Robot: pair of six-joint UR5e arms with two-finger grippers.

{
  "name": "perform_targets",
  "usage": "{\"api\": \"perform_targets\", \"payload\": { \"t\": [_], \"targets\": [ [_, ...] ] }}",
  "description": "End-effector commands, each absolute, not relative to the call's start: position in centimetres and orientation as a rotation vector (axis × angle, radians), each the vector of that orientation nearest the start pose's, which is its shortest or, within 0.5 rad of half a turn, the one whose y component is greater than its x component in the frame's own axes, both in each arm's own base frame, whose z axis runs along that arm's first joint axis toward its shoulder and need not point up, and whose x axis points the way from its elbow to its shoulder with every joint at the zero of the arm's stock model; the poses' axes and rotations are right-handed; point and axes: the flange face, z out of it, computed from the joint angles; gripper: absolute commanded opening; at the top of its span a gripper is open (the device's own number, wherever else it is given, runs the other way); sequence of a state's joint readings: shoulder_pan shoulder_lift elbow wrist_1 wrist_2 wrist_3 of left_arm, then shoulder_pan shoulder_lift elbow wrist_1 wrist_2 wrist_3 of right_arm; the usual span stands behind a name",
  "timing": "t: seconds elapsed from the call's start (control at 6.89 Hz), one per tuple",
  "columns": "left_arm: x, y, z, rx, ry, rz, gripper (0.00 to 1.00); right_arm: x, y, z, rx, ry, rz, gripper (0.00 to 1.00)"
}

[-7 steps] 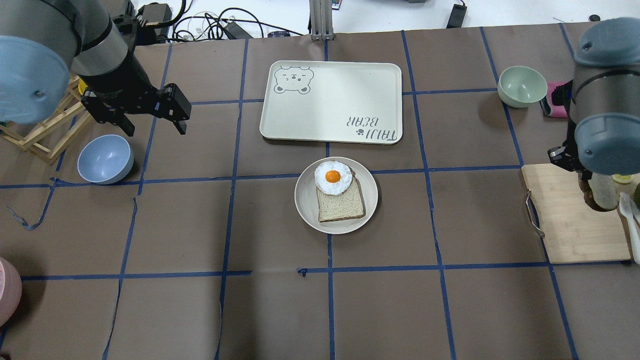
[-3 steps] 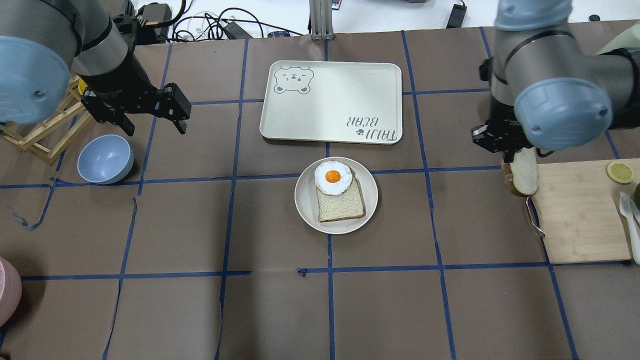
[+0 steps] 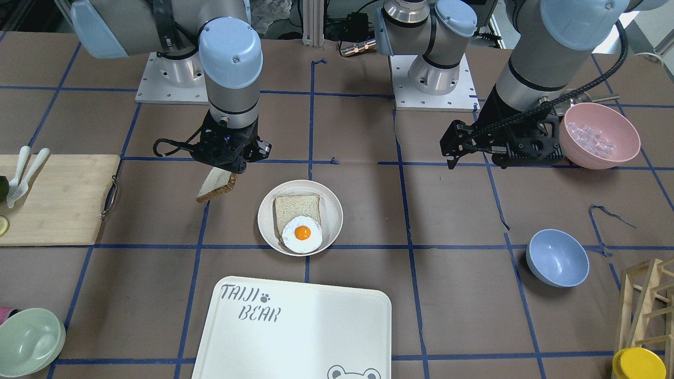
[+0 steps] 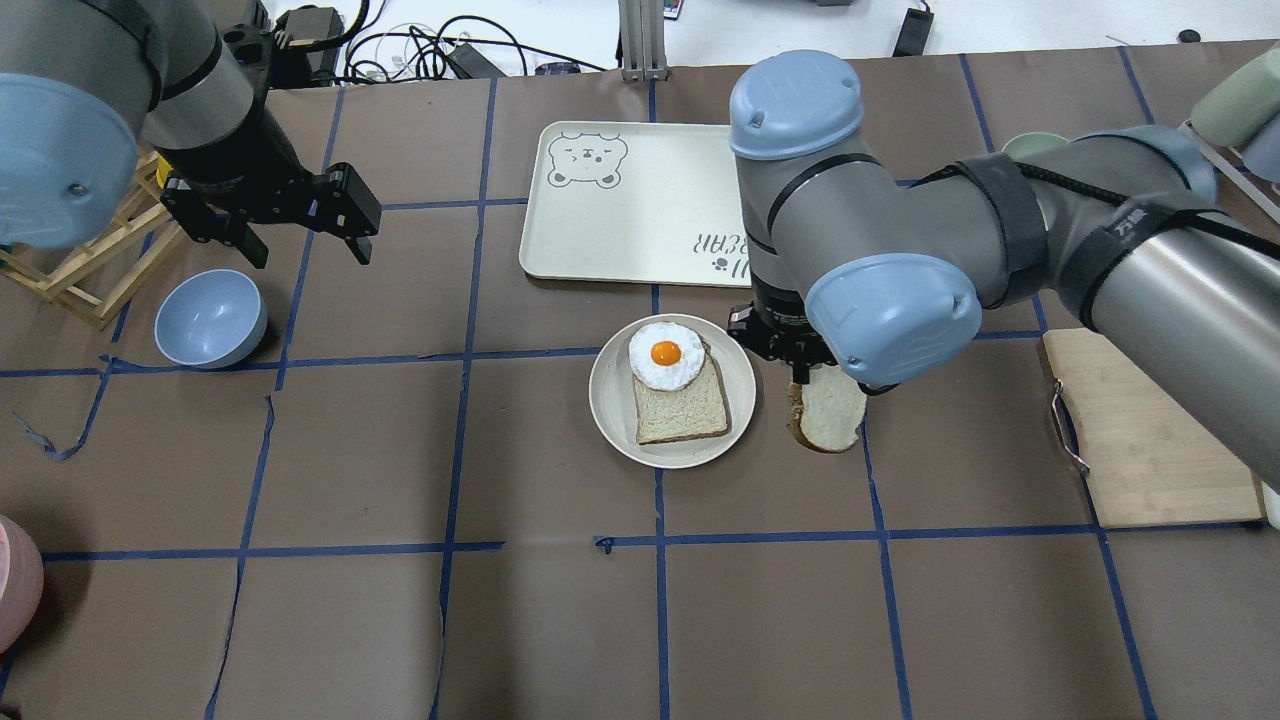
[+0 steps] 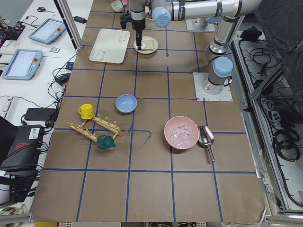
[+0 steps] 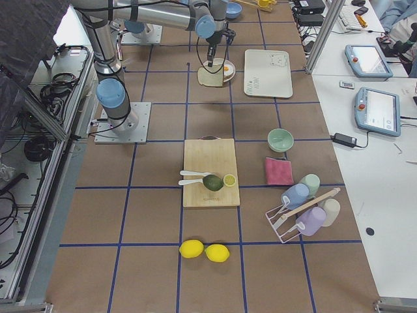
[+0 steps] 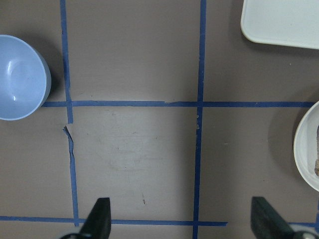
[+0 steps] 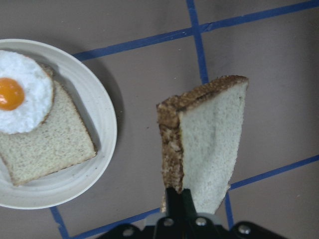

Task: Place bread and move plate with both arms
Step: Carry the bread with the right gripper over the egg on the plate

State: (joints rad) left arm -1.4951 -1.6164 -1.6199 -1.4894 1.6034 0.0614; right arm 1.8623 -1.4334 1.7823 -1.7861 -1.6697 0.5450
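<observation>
My right gripper [image 3: 225,167] is shut on the bread [image 4: 828,412], a domed slice with dark crust. It holds the slice on edge above the table, just right of the plate [image 4: 610,400] in the overhead view. The wrist view shows the bread [image 8: 209,144] pinched at its lower edge, apart from the plate [image 8: 107,124]. The plate carries a squarer slice [image 4: 685,405] with a fried egg [image 4: 665,355] on its far corner. My left gripper [image 4: 308,255] is open and empty, hovering far left of the plate near the blue bowl; its wrist view shows both fingertips [image 7: 99,214] wide apart.
The TAIJI BEAR tray [image 4: 640,200] lies behind the plate. A blue bowl [image 4: 210,318] and a wooden rack [image 4: 80,260] are at the left. A cutting board [image 4: 1150,440] lies at the right. A pink bowl [image 3: 597,134] sits near the left arm.
My right arm has swung left from the cutting board, carrying the bread to just beside the plate. The left arm has not moved.
</observation>
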Motion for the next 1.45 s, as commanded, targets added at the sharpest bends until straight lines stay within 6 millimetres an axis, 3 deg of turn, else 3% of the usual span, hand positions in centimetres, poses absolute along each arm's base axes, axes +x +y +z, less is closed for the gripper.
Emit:
{"api": "perform_targets", "payload": {
  "t": [0.0, 0.29, 0.44, 0.58, 0.73, 1.16, 1.31],
  "targets": [
    [-9.1, -51.7, 44.9, -0.021, 3.109, 0.02, 1.0, 29.9, -46.1, 32.5, 0.397, 3.171, 0.053, 0.0],
    [-9.1, -51.8, 44.9, -0.021, 3.11, 0.02, 1.0, 33.5, -47.1, 29.3, 0.445, 3.101, -0.005, 0.0],
    [-9.1, -51.8, 44.9, -0.021, 3.11, 0.018, 1.0, 34.5, -48.5, 27.8, 0.418, 3.094, -0.032, 0.0],
    [-9.2, -51.7, 44.8, -0.021, 3.11, 0.022, 1.0, 35.9, -48.9, 28.6, 0.377, 3.091, -0.063, 0.0],
    [-9.1, -51.7, 44.8, -0.021, 3.109, 0.023, 1.0, 37.0, -48.0, 28.4, 0.336, 3.112, -0.06, 0.0],
    [-9.1, -51.7, 44.8, -0.021, 3.109, 0.023, 1.0, 37.0, -48.6, 27.4, 0.214, 3.149, -0.091, 0.0],
    [-9.1, -51.7, 44.8, -0.021, 3.109, 0.023, 1.0, 37.2, -49.1, 27.9, 0.209, 3.115, -0.18, 0.42]
  ]
}}
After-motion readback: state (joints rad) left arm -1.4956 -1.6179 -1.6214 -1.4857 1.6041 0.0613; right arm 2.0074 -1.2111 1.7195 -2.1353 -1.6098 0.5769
